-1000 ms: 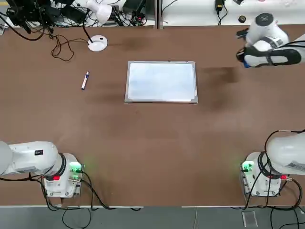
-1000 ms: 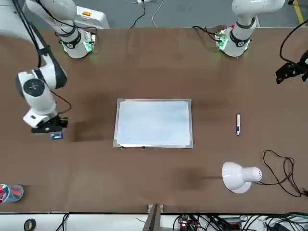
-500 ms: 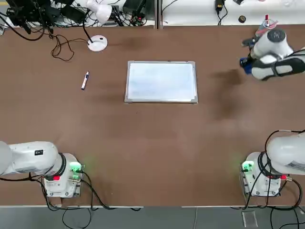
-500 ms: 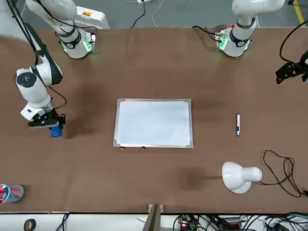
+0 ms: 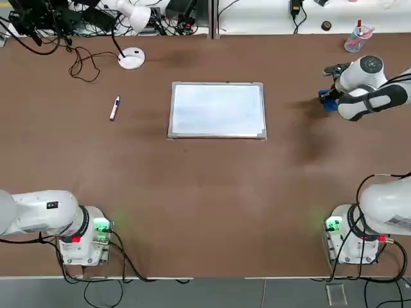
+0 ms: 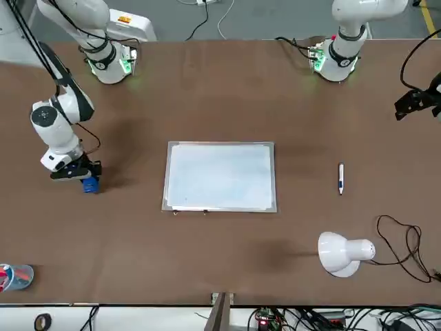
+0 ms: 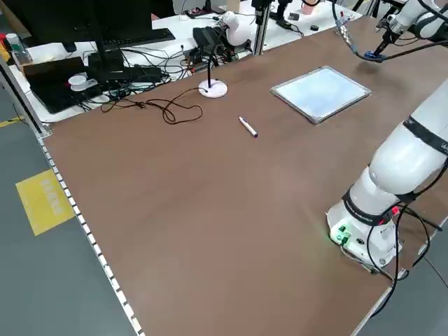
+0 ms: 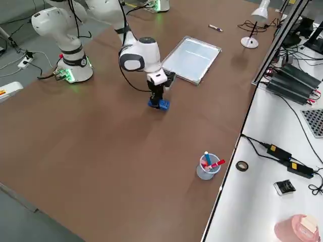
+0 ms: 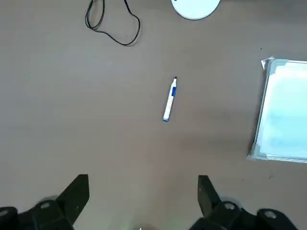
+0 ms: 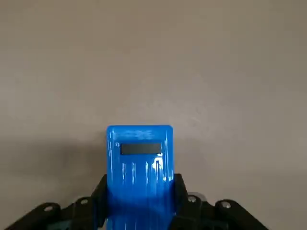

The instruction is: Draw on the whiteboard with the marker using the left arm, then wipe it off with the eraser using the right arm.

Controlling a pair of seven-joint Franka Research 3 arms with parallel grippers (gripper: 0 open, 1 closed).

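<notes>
Left end effector (image 9: pixel 144 184): fingers apart, above the bench (image 5: pixel 192 205), left of the whiteboard (image 5: pixel 217 110). Marker (image 5: pixel 115 108): lying left of the whiteboard. Right end effector (image 10: pixel 141 178): clamped on eraser (image 10: pixel 139 201), right of the whiteboard.

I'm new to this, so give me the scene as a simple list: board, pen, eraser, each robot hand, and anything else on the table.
board: lying flat mid-table, blank
pen: flat on the table, off the board's left side as the robot sees it
eraser: held by the right gripper
right gripper: shut on the eraser, above the table to the right of the board
left gripper: open and empty, above the table
also there: lamp, cup of pens
</notes>
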